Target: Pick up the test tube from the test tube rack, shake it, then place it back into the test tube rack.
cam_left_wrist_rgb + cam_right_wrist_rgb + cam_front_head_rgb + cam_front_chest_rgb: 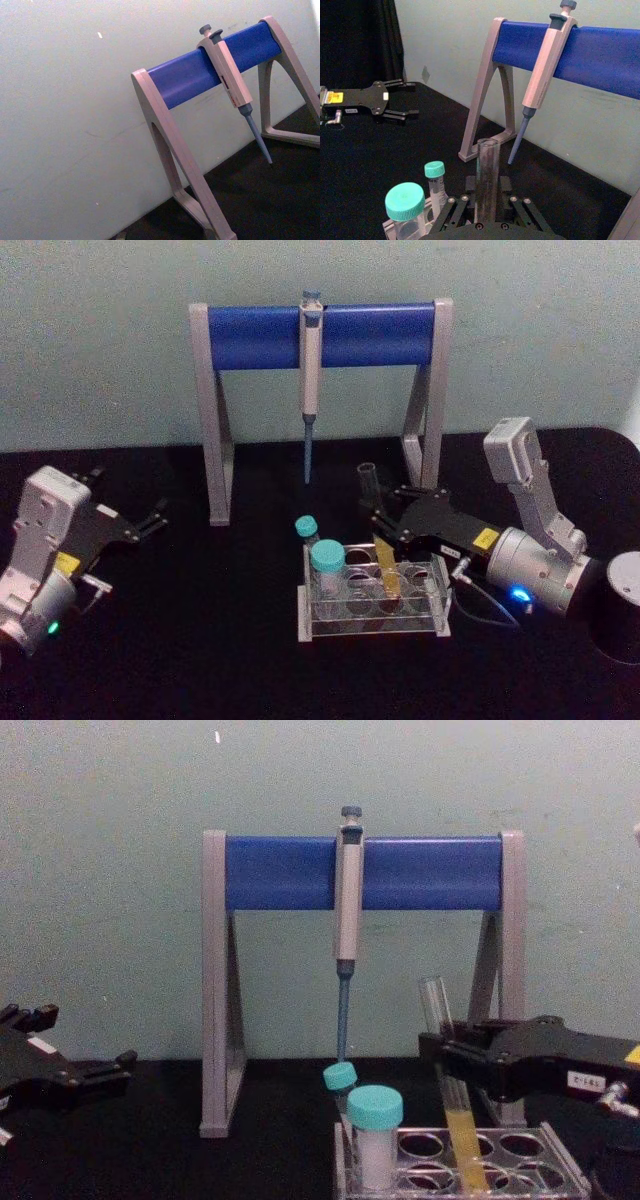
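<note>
Closest in, the test tube rack (368, 630) is sitting on the black table (200, 640). The wide teal-capped tube (327, 565) is standing in its left end, and the small teal-capped tube (306, 530) is poking up just behind that one. The test tube (458, 1120) is sitting with its lower end down in one of the rack's middle holes, yellow liquid filling the bottom part. It's leaning, with the open top tipping toward the robot's left. Honestly can't tell if the round bottom is resting on the rack floor or hanging a touch above it, since the clear plastic is muddying that part.

The right gripper (380, 520) is reaching in from the right just above the rack. Its black fingers are pinching the glass from both sides, above the liquid and below the rim, so it's got a proper hold on the test tube. Over on the robot's left, well apart from the rack, the left gripper (130, 498) is hanging low over the table with its fingers spread wide and nothing between them.

Behind all that, the grey-and-blue pipette stand (260, 335) is standing near the pale green wall (100, 340). A pipette (311, 370) is hanging off the middle of the blue bar, tip pointing down.
</note>
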Action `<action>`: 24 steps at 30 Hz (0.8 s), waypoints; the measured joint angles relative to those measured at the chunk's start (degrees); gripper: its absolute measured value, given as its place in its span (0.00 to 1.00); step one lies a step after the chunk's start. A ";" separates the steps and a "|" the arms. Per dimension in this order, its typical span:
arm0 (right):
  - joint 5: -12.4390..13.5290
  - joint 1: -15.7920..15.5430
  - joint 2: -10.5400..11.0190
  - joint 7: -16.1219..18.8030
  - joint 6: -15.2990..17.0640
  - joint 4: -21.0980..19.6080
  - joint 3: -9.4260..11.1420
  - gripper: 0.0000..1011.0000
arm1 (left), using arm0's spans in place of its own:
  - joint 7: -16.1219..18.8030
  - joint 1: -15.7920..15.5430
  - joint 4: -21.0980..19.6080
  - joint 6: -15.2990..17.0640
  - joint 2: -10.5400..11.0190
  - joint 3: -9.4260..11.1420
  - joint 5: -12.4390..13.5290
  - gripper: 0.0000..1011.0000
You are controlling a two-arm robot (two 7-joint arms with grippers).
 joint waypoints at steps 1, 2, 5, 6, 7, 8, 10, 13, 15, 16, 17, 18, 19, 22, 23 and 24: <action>0.00 0.00 0.00 0.00 0.00 0.00 0.00 0.29 | 0.00 0.00 0.00 0.00 0.00 0.00 0.00 0.99; 0.00 0.00 0.00 0.00 0.00 0.00 0.00 0.27 | 0.00 0.00 0.00 0.00 0.00 0.00 0.00 0.99; 0.01 0.00 0.00 0.00 0.00 0.00 0.00 0.23 | 0.00 0.00 0.00 0.00 0.00 0.00 0.00 0.99; 0.01 0.00 0.00 0.01 0.00 0.00 0.00 0.23 | 0.00 0.00 0.00 0.00 0.00 0.00 0.00 0.99; 0.01 0.00 0.00 0.01 0.00 0.00 0.00 0.23 | 0.00 0.00 0.00 0.00 0.00 0.00 0.00 0.99; 0.01 0.00 0.00 0.00 0.00 0.00 0.00 0.23 | 0.00 0.00 0.00 0.00 0.00 0.00 0.00 0.99; 0.01 0.00 0.00 0.00 0.00 0.00 0.00 0.23 | 0.00 0.00 0.00 0.00 0.00 0.00 0.00 0.99; 0.01 0.00 0.00 0.00 0.00 0.00 0.00 0.23 | 0.00 0.00 0.00 0.00 0.00 0.00 0.01 0.99; 0.01 0.00 0.00 0.01 0.00 0.00 0.00 0.23 | 0.00 0.00 0.00 0.00 0.00 0.00 0.00 0.99; 0.01 0.00 0.00 0.00 0.00 0.00 0.00 0.23 | 0.00 0.00 0.00 0.00 0.00 0.00 0.00 0.99; 0.01 0.00 0.00 0.00 0.00 0.00 0.00 0.23 | 0.00 0.00 0.00 0.00 0.00 0.00 0.00 0.99; 0.01 0.00 0.00 0.00 0.00 0.00 0.00 0.23 | 0.00 0.00 0.00 0.00 0.00 0.00 0.00 0.99; 0.01 -0.01 0.01 0.00 0.00 0.00 -0.01 0.23 | 0.00 0.00 0.00 0.00 0.00 0.00 0.00 0.99; 0.01 -0.18 0.14 -0.06 -0.07 -0.26 0.01 0.23 | 0.00 0.00 0.00 0.00 0.00 0.00 0.00 0.99; 0.08 -0.34 0.23 -0.08 -0.12 -0.51 0.14 0.23 | 0.00 0.00 0.00 0.00 0.00 0.00 0.00 0.99; 0.19 -0.41 0.27 -0.09 -0.16 -0.64 0.22 0.23 | 0.00 0.00 0.00 0.00 0.00 0.00 0.00 0.99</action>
